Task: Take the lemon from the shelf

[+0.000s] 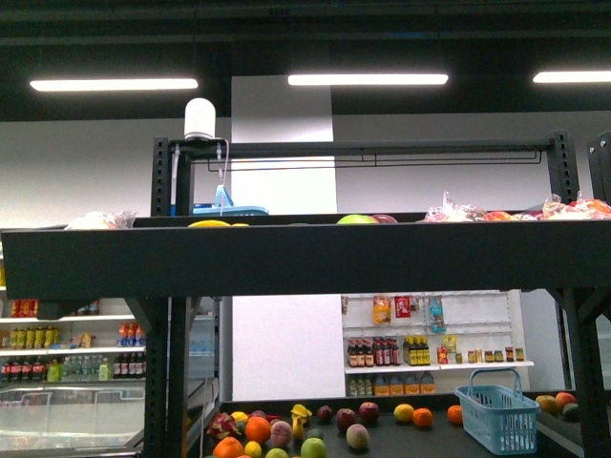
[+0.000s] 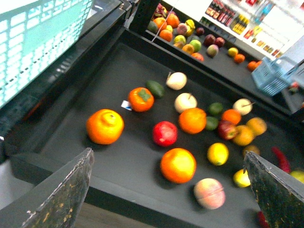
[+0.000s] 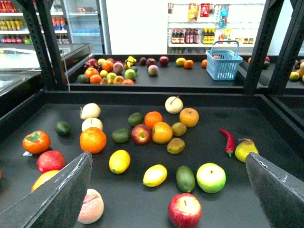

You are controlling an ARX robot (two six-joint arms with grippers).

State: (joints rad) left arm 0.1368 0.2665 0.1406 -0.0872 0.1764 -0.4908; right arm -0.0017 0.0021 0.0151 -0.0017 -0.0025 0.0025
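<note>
The shelf (image 1: 286, 258) is a black metal rack whose wide tray (image 3: 213, 124) holds loose fruit. Two yellow lemons lie near its front: one (image 3: 119, 161) beside an orange, the other (image 3: 155, 175) next to a dark green avocado (image 3: 185, 178). The same lemons appear in the left wrist view, one (image 2: 218, 153) further in and one (image 2: 242, 178) close to a finger. My right gripper (image 3: 168, 195) hangs open above the tray's front, with the lemons just beyond its fingers (image 3: 61, 194). My left gripper (image 2: 168, 191) is open over the front lip (image 2: 118, 199), holding nothing. Neither arm shows in the front view.
A red apple (image 3: 184, 210), green apple (image 3: 211, 177), peach (image 3: 90, 205) and large orange (image 2: 177, 165) crowd the lemons. A red chilli (image 3: 228, 140) and pear lie to one side. A blue basket (image 3: 223, 61) stands on the further tray. A teal basket (image 2: 38, 42) is beside the left arm.
</note>
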